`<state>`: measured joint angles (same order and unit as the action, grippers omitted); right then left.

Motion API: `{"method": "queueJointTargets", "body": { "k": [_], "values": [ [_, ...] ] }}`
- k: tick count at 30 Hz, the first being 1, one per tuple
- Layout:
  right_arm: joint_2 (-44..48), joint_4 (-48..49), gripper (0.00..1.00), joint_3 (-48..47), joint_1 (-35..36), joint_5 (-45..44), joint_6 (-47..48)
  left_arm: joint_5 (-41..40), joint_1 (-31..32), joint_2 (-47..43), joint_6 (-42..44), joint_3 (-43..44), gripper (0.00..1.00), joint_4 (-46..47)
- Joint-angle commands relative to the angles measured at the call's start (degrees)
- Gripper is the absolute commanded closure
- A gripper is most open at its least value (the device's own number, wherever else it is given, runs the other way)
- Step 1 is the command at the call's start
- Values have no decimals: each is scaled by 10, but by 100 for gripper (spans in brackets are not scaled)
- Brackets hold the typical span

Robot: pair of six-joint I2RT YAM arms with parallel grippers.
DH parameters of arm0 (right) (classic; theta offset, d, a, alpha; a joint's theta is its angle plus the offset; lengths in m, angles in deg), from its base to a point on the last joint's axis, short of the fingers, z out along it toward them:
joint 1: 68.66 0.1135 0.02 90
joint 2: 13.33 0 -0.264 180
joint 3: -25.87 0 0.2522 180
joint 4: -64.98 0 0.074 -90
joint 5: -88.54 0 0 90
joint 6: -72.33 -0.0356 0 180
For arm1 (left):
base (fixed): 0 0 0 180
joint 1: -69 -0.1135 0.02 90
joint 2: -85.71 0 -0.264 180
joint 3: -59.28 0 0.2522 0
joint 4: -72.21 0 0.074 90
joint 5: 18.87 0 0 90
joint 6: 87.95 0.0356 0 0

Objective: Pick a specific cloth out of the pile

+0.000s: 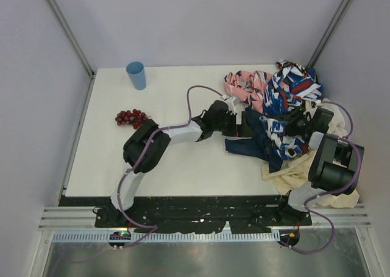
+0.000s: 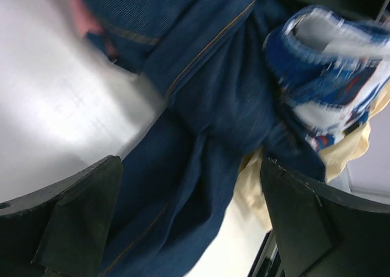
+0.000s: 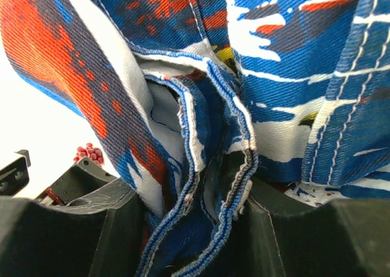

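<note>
Straddling the navy cloth [image 2: 201, 136] with left jaws spread wide, right of centre in the top view, at the pile's [image 1: 286, 91] lower-left edge. Pinching the patterned cloth [image 3: 292, 106] in right jaws, likely to uncover the navy.

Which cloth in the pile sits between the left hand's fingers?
The plain navy cloth, lying in the open left hand: unprinted, unlike the blue-white-red cloth in the right hand, the pink print and the cream piece.
</note>
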<state>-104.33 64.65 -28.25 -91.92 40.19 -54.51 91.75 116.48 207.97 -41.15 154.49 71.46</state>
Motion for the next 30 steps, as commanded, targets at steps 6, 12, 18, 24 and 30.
{"method": "queueJointTargets", "body": {
  "k": [6, 12, 18, 24, 30],
  "values": [
    [1, -20, 51, 29, 2, 52, -23, 27, 44, 128, -55, 179, 0, -35],
    [-8, -8, 50, 37, -1, 44, -31, 29, 73, 177, -41, 252, 16, -78],
    [-4, -30, 50, 27, -17, 5, -30, -1, 80, 189, -24, 297, 98, -128],
    [15, -152, 44, -1, -72, -122, 39, -82, 28, 6, 28, 116, 100, -113],
    [9, -205, 40, -24, -92, -238, 71, -113, -30, -209, 106, -27, 100, -120]
  ]
}}
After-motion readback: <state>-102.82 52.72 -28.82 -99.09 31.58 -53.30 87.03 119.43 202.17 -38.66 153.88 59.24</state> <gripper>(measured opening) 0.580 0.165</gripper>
